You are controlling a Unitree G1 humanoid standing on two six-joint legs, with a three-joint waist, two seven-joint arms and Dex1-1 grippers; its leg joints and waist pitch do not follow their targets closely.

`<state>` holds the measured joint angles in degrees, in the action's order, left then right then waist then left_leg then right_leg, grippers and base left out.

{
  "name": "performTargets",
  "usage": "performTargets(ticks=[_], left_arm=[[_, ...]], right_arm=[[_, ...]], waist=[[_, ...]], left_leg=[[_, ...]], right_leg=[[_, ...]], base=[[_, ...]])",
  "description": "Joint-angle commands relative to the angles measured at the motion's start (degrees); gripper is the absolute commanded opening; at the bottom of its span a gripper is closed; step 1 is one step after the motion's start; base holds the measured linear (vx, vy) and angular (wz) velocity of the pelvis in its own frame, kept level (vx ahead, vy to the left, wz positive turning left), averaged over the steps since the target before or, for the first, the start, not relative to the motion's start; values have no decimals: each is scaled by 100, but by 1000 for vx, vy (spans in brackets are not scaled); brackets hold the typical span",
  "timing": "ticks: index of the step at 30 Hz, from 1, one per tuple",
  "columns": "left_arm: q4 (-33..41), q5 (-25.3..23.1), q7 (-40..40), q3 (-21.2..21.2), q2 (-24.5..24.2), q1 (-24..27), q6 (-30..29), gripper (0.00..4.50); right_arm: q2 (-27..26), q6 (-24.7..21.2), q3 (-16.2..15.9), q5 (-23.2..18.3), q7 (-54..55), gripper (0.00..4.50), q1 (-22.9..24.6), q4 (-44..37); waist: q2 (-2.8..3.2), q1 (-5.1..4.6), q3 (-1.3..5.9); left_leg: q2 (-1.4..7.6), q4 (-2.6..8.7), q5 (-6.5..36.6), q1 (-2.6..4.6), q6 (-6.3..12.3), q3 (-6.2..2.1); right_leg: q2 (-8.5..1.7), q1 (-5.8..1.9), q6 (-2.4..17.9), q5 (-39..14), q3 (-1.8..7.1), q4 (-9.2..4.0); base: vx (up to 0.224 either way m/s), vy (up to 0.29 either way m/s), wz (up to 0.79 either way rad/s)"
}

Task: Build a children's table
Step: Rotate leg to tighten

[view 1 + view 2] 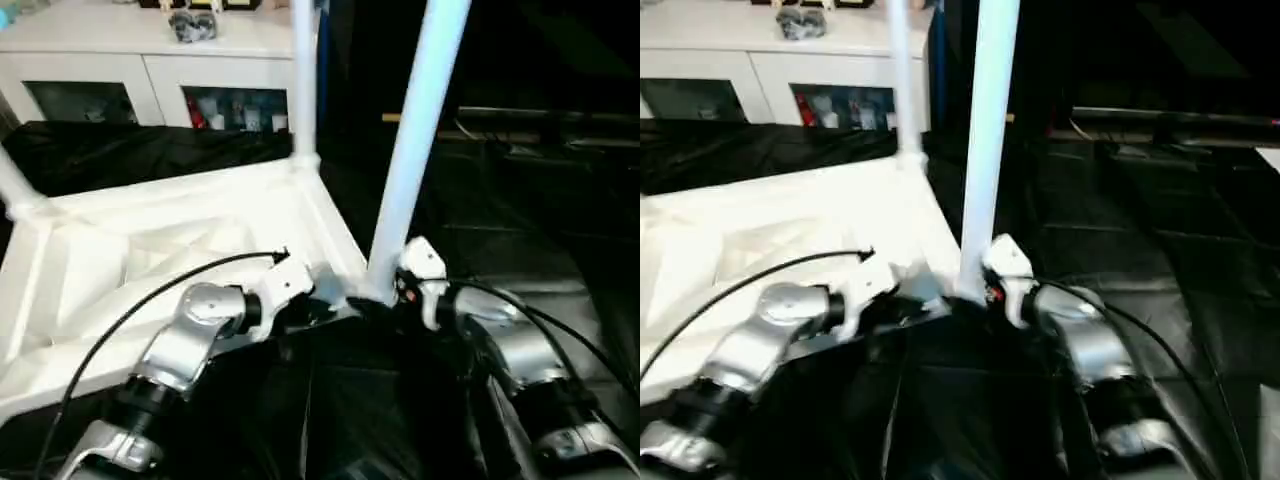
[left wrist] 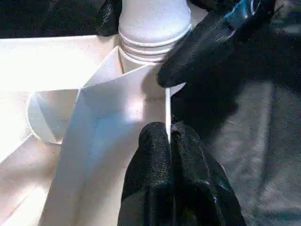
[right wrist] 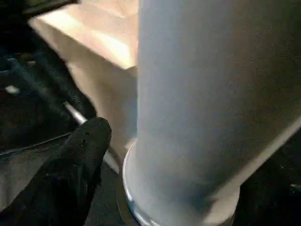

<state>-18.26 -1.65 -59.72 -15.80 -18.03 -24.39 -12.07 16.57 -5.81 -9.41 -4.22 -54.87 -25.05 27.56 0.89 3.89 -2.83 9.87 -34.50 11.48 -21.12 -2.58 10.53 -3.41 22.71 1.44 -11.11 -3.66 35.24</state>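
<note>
Black-draped worktop (image 1: pixel 560 270) carries the upturned top (image 1: pixel 150 260): left gripper (image 2: pixel 169 136) pinches its rim, right gripper (image 3: pixel 84 155) spread beside the leg (image 1: pixel 415 150), which could topple if unseated.

We count one children's table (image 1: pixel 150 250), upside down on black-covered surface (image 1: pixel 560 260). Three legs (image 1: pixel 415 140) visible standing in corner sockets. Two grippers: left gripper (image 2: pixel 170 136), right gripper (image 1: pixel 400 290). Two silver forearms (image 1: pixel 185 345). One white cabinet (image 1: pixel 140 60) behind, two glass doors (image 1: pixel 235 105). Two black cables (image 1: pixel 150 295).
</note>
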Motion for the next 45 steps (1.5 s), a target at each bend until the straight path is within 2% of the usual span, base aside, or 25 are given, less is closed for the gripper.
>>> performTargets(ticks=[1, 6, 9, 10, 16, 18, 22, 24, 25, 28, 29, 30, 31, 33, 34, 35, 37, 39, 40, 41, 42, 43, 44, 45], left_arm=[[308, 306, -359, -121, 49, 17, 171, 0], [431, 546, -709, -95, -69, 42, 149, 0], [642, 780, -1129, -115, -247, 95, -36, 0], [656, 794, -1171, -122, -267, 98, -56, 0], [797, 916, -1502, -201, -422, 163, -211, 0], [818, 938, -1565, -209, -447, 173, -234, 0], [777, 938, -1512, -185, -434, 147, -206, 0], [745, 929, -1467, -169, -409, 124, -182, 0], [678, 894, -1339, -134, -349, 93, -146, 0], [438, 673, -753, -50, -168, -4, -76, 0], [350, 607, -570, -23, -114, -49, -109, 0], [244, 527, -373, 3, -50, -101, -78, 0], [97, 445, -103, 47, 58, -181, -97, 0], [-77, 334, 210, 73, 193, -283, -87, 0], [-149, 252, 412, 76, 268, -330, -99, 0], [-225, 172, 732, 92, 434, -393, -196, 0], [-234, 140, 856, 71, 533, -420, -267, 0], [-270, 55, 1057, 34, 654, -459, -321, 0], [-312, -44, 1399, 14, 907, -513, -418, 0], [-315, -57, 1470, 14, 968, -522, -442, 0], [-317, -63, 1513, -6, 1050, -527, -458, 0], [-327, -76, 1537, -42, 1114, -529, -438, 0], [-349, -87, 1554, -63, 1143, -534, -412, 0], [-351, -60, 1477, -102, 1158, -524, -353, 0]], right_arm=[[78, 110, -228, -74, -515, 394, -8, -159], [264, 178, -293, -132, -879, 394, -6, -171], [407, 53, -365, -244, -1264, 369, 29, -286], [410, 31, -367, -255, -1288, 369, 30, -292], [427, -82, -421, -328, -1533, 306, 54, -342], [443, -84, -444, -340, -1588, 294, 65, -361], [487, -167, -492, -392, -1667, 273, 158, -498], [483, -190, -501, -388, -1681, 271, 216, -557], [463, -209, -509, -378, -1663, 270, 278, -608], [255, -219, -410, -369, -1229, 269, 394, -665], [183, -221, -374, -362, -1085, 269, 397, -643], [77, -191, -342, -300, -807, 269, 381, -572], [-113, -161, -264, -237, -391, 269, 325, -407], [-393, -137, -154, -136, 241, 269, 222, -145], [-544, -191, -89, -85, 598, 269, 158, -14], [-817, -302, 16, -32, 1162, 269, 50, 192], [-980, -324, 60, -2, 1450, 268, -17, 304], [-1188, -404, 139, 43, 1902, 268, -113, 446], [-1499, -403, 200, 184, 2558, 268, -246, 633], [-1560, -381, 200, 222, 2682, 268, -271, 667], [-1631, -286, 165, 281, 2705, 268, -294, 686], [-1666, -189, 123, 341, 2710, 268, -311, 698], [-1688, -130, 109, 376, 2724, 324, -326, 726], [-1697, -106, 146, 270, 2556, 338, -323, 678]], waist=[[-47, 27, 331], [-41, 51, 350], [-67, 106, 349], [-65, 120, 351], [-39, 127, 334], [-49, 130, 334], [1, 129, 348], [-19, 130, 353], [-1, 133, 353], [-12, 139, 342], [12, 134, 337], [-7, 125, 334], [0, 104, 306], [-17, 87, 317], [-10, 86, 308], [-7, 47, 312], [-2, 27, 319], [3, 15, 313], [-2, -21, 324], [3, -49, 319], [10, -42, 328], [7, -46, 326], [7, -37, 334], [16, -33, 338]], left_leg=[[374, 411, 901, 48, 400, -149], [373, 392, 715, 41, 473, -140], [381, 387, 651, 39, 554, -128], [383, 386, 651, 43, 553, -127], [384, 404, 837, 59, 433, -128], [380, 405, 843, 49, 423, -133], [381, 401, 764, 62, 405, -137], [379, 398, 736, 57, 413, -133], [377, 395, 733, 55, 423, -133], [384, 407, 816, 68, 390, -134], [378, 409, 854, 67, 360, -140], [373, 416, 927, 74, 298, -143], [359, 428, 1048, 87, 221, -137], [344, 432, 1123, 84, 126, -153], [341, 439, 1165, 97, 107, -154], [344, 454, 1113, 70, 43, -173], [335, 452, 1193, 82, 27, -180], [349, 457, 1202, 82, 39, -176], [354, 469, 1187, 75, 9, -180], [347, 470, 1145, 64, -1, -177], [344, 458, 1205, 89, 2, -173], [347, 457, 1184, 74, 20, -175], [344, 452, 1111, 57, 71, -172], [338, 444, 1058, 52, 135, -167]], right_leg=[[-542, -289, 1306, -1047, 320, -434], [-540, -293, 1366, -806, 316, -401], [-528, -290, 1411, -682, 307, -377], [-532, -287, 1404, -695, 309, -374], [-528, -264, 1349, -1004, 310, -412], [-532, -274, 1326, -1041, 311, -412], [-518, -269, 1348, -850, 310, -401], [-515, -278, 1360, -754, 311, -393], [-513, -275, 1375, -706, 308, -395], [-519, -263, 1361, -811, 314, -414], [-520, -262, 1349, -893, 315, -423], [-529, -268, 1304, -1074, 313, -445], [-525, -235, 1248, -1352, 318, -488], [-548, -259, 1124, -1724, 315, -510], [-549, -243, 1093, -1828, 316, -534], [-538, -252, 1033, -1843, 309, -514], [-545, -252, 998, -1919, 305, -531], [-542, -236, 999, -1847, 319, -532], [-538, -240, 1035, -1720, 313, -514], [-528, -233, 1060, -1640, 314, -506], [-539, -232, 1054, -1651, 311, -520], [-546, -243, 1055, -1606, 316, -517], [-550, -258, 1060, -1469, 317, -510], [-546, -263, 1081, -1331, 321, -497]], base=[[0, 0, 0], [0, 0, 0], [0, 0, 0], [0, 0, 0], [0, 0, 0], [0, 0, 0], [0, 0, 0], [0, 0, 0], [0, 0, 0], [0, 0, 0], [0, 0, 0], [0, 0, 0], [0, 0, 0], [0, 0, 0], [0, 0, 0], [0, 0, 0], [0, 0, 0], [0, 0, 0], [0, 0, 0], [0, 0, 0], [0, 0, 0], [0, 0, 0], [0, 0, 0], [0, 0, 0]])
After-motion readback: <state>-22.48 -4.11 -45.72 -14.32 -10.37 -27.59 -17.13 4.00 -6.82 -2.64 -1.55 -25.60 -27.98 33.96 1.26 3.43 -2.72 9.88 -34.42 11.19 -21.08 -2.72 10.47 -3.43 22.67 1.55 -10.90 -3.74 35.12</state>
